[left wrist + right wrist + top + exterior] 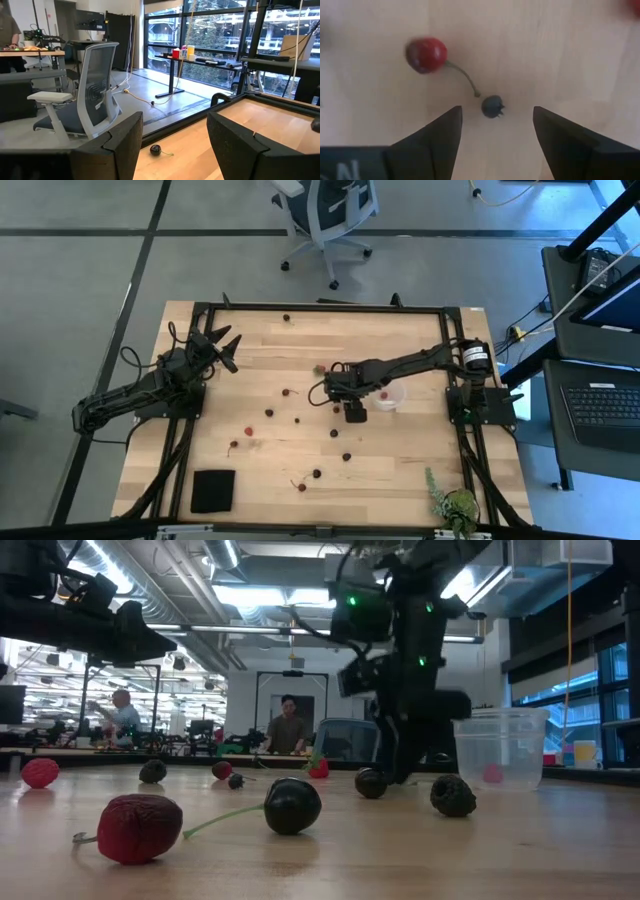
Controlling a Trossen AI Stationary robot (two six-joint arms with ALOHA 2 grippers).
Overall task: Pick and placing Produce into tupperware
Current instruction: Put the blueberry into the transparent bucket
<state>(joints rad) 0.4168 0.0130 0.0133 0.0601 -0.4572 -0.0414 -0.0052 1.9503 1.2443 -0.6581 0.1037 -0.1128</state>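
Observation:
Several small fruits, dark maroon to red, lie scattered on the wooden table (400, 470). The translucent tub (390, 396) (500, 748) stands upright right of centre with a red fruit (492, 773) inside. My right gripper (328, 390) (495, 112) is open and points down just left of the tub. A tiny dark berry (492, 106) lies between its fingers, untouched, and a red cherry with a stem (426, 54) lies just beyond. My left gripper (225, 345) (175, 135) is open and raised near the table's far left.
A black square pad (212, 490) lies near the near left edge, and a leafy plant (455, 505) at the near right corner. A dark fruit (155, 149) sits by the far edge. An office chair (325, 215) stands beyond the table. People stand in the room behind (288, 725).

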